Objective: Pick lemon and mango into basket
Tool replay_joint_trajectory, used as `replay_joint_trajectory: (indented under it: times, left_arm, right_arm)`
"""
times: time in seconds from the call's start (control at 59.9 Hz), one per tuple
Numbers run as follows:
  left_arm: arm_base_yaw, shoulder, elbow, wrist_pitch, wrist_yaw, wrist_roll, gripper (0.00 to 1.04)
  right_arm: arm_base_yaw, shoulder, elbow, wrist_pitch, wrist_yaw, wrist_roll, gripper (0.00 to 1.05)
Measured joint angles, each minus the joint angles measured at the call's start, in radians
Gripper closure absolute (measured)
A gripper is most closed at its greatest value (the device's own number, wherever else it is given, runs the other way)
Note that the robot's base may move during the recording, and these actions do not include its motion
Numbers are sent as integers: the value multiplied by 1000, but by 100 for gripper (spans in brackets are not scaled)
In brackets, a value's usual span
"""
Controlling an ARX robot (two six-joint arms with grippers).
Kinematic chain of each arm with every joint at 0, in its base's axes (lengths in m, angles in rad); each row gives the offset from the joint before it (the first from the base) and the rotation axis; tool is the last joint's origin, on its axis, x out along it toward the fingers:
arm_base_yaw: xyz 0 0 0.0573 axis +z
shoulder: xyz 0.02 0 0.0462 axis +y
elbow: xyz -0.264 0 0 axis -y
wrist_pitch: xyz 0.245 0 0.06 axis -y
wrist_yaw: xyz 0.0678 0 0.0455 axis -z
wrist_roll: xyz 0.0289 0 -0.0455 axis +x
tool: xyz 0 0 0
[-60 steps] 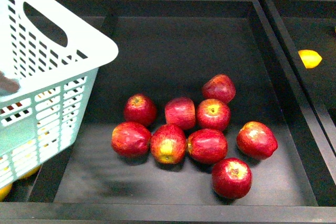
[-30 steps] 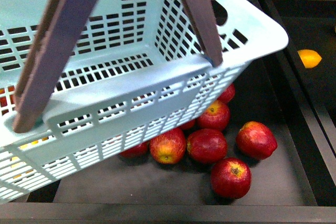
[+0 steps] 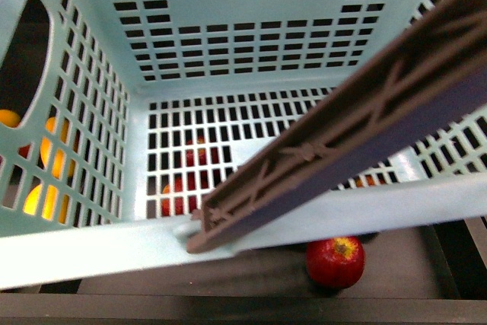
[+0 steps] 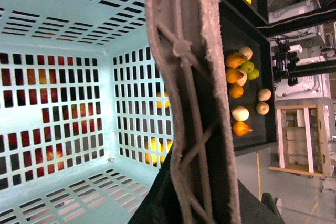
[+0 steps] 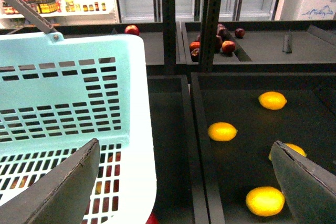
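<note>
Swung across from my left side, the basket (image 3: 228, 5) now fills the front view, where a second ago it showed only a corner and the apples lay in plain sight. Now just one apple (image 3: 335, 261) is clear of it, and the rest show through the floor slots. Nothing lies inside it. Its brown handle (image 4: 191, 103) runs straight past my left wrist camera with dark shapes hugging it on both sides. I judge from this that my left gripper is clamped on that handle, though I cannot make the gripper itself out cleanly. My right gripper (image 5: 185, 145) is spread wide and holds nothing. What matters next is the lemon (image 5: 222, 131). It lies in the dark tray (image 5: 315, 108) ahead of the right gripper, in line with the gap between the fingers (image 5: 63, 187), across a divider (image 5: 191, 129) from the basket. The right arm is plainly the nearer one. The lemon's long axis runs across the gap, finger to finger, so I would turn the wrist to pinch its waist. Yellow-orange fruit (image 3: 47, 159) showing through the basket's left wall may be the mango; I cannot tell for sure.
</note>
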Motion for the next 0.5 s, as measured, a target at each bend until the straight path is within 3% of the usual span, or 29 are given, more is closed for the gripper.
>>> replay_joint_trajectory:
  times: [0.317, 0.434, 0.501]
  left_arm:
    - [9, 0, -2, 0, -10, 17, 100]
    - [8, 0, -2, 0, -3, 13, 100]
    - [6, 0, -2, 0, -3, 14, 100]
  right_arm:
    - [0, 0, 0, 0, 0, 0, 9]
    - [-4, 174, 106, -270, 83, 116, 9]
    - [-42, 257, 115, -283, 62, 159, 9]
